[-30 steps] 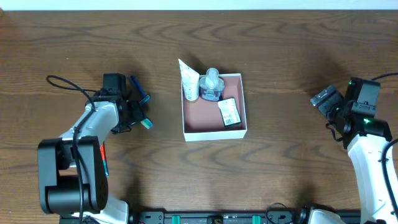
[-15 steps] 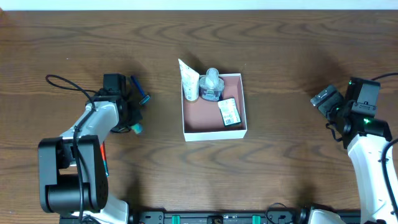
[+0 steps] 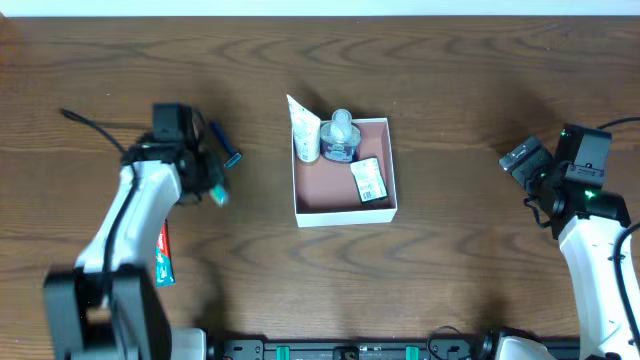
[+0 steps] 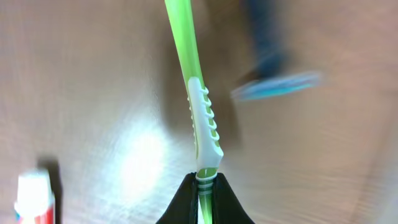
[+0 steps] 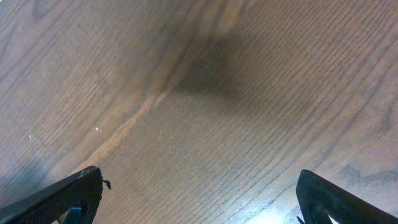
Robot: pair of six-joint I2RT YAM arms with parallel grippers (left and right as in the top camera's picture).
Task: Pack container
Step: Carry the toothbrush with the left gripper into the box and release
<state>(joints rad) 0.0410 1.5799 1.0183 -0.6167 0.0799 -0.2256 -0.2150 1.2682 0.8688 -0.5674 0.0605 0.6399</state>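
The container point(image 3: 346, 214), a shallow white box with a pinkish floor, sits mid-table holding a white tube point(image 3: 305, 130), a clear bottle point(image 3: 340, 137) and a small packet point(image 3: 369, 180). To its left my left gripper point(image 3: 207, 186) is shut on a green toothbrush point(image 3: 218, 196). In the left wrist view the black fingers point(image 4: 183, 202) pinch the toothbrush point(image 4: 200, 124) at its handle end, the rest sticking out ahead over the wood. My right gripper point(image 3: 521, 158) hovers at the far right, open point(image 5: 202, 194) with only bare table between its fingers.
A blue razor point(image 3: 226, 149) lies just beyond the left gripper, blurred in the left wrist view point(image 4: 273, 84). A red, white and teal toothpaste tube point(image 3: 163, 256) lies near the left arm's base, its end visible point(image 4: 34, 200). Dark wood table point(image 3: 470, 80).
My left gripper has shut on the green toothbrush. The left arm has risen a little. The right arm has not moved.
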